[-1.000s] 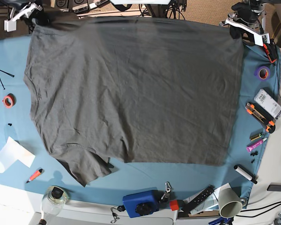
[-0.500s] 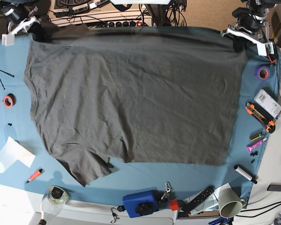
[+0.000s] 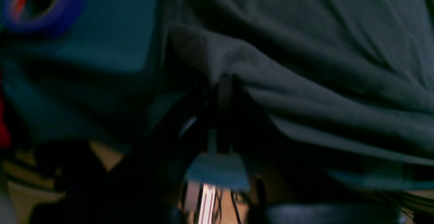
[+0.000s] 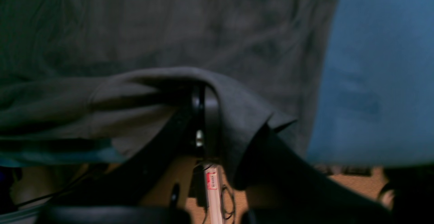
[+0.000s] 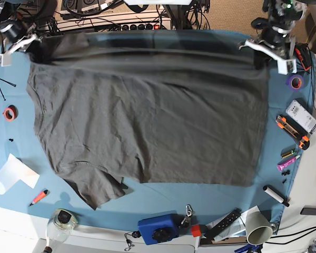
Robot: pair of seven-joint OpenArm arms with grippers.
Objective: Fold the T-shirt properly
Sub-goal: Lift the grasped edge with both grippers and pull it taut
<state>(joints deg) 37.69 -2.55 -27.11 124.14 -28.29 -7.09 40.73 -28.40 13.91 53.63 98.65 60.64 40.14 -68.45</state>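
The dark grey T-shirt (image 5: 147, 116) lies spread on the blue table cloth (image 5: 200, 197), collar at the left and one sleeve at the front left. Its far edge is raised at both back corners. My left gripper (image 5: 259, 52) is shut on the back right corner. In the left wrist view its fingers (image 3: 224, 88) pinch a fold of the shirt (image 3: 305, 47). My right gripper (image 5: 36, 45) is shut on the back left corner. In the right wrist view the shirt (image 4: 135, 31) drapes over its closed fingers (image 4: 202, 98).
A purple tape roll (image 5: 295, 80), a white device (image 5: 302, 116) and a utility knife (image 5: 293, 132) lie along the right edge. A red tape roll (image 5: 9, 113) and white paper (image 5: 10, 174) lie at the left. A blue box (image 5: 158, 227), cup (image 5: 259, 226) and jar (image 5: 61, 222) stand at the front.
Both grippers have moved a little toward the near side, still holding the shirt's back corners. The far edge came with them and now shows long folds.
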